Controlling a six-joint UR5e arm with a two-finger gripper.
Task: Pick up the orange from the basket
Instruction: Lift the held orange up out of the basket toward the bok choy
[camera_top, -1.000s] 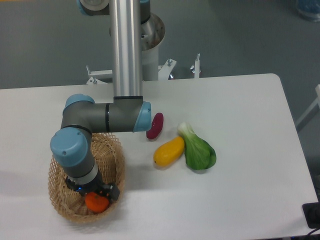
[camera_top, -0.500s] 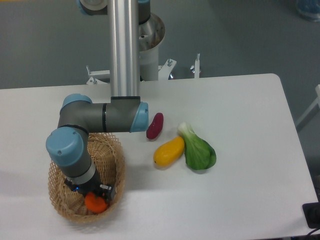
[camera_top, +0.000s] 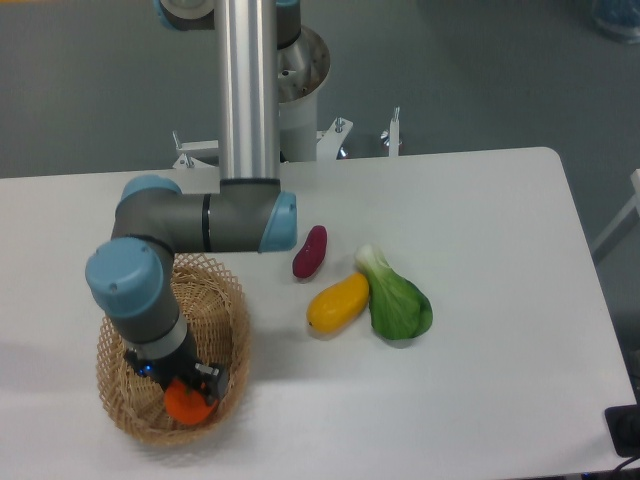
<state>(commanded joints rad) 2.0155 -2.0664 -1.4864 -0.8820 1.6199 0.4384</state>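
The jaws are seen closed around the orange, which is held inside the basket near its front edge. The gripper is pointed straight down from the arm. On the white worktop, off to the right, a purple vegetable, a yellow squash and a green leafy vegetable are laid close together.

I work in a lab: my metal pedestal is bolted to bare grey floor at twelve o'clock, behind a plain white table holding props.
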